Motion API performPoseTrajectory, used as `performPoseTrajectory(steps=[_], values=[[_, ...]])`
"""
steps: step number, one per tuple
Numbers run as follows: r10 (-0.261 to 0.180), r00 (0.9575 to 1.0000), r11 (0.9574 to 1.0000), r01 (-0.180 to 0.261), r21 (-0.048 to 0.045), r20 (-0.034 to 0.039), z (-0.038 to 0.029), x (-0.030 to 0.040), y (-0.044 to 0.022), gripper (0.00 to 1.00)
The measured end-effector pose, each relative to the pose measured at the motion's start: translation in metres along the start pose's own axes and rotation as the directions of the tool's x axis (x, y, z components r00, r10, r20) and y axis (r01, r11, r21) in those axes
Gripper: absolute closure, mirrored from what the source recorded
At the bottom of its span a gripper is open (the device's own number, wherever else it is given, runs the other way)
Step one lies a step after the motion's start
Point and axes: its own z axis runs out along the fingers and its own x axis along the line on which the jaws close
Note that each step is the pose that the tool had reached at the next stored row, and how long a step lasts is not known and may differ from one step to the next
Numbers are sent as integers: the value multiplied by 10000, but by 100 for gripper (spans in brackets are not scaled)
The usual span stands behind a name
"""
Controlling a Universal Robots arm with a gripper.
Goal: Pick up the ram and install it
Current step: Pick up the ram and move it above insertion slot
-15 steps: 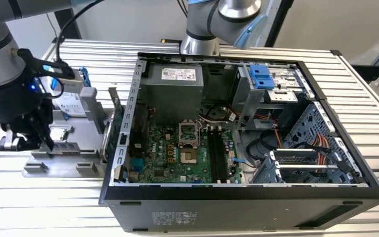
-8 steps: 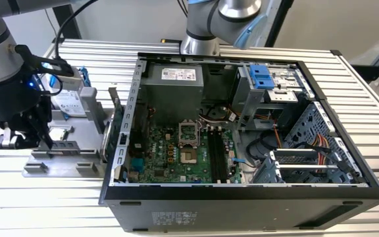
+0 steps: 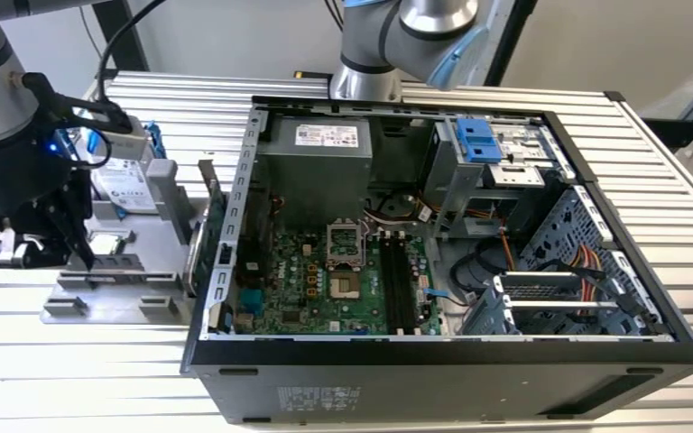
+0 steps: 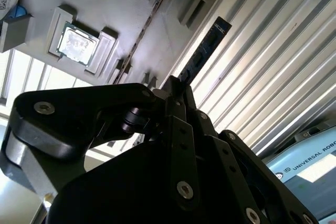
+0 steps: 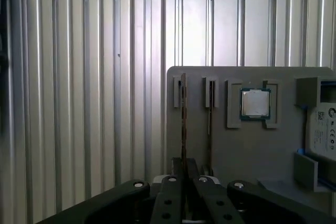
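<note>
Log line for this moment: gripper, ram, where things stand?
gripper: shut on ram | place: over tray, beside case | CPU: in tray | install: not done

Dark lettering beside a round emblem is running along the pale blue arm cap (image 4: pixel 310 167) in the second wrist view. A white printed label (image 3: pixel 326 135) is sitting on the power supply (image 3: pixel 310 173) at the far end of the open computer case (image 3: pixel 467 374). A grey sticker (image 3: pixel 320 397) is showing on the case's near wall. The hard drive (image 5: pixel 324 129), lying to the exterior view's left of the case, is carrying a white label with small round marks. Pale marks are showing on the ram (image 4: pixel 210 43). These smaller prints are too fine to read.
</note>
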Motion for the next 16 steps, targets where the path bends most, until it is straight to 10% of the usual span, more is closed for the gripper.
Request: performPoseTrajectory(steps=[16], values=[[0, 10000, 10000, 0, 0, 0, -136, 3, 3, 100]])
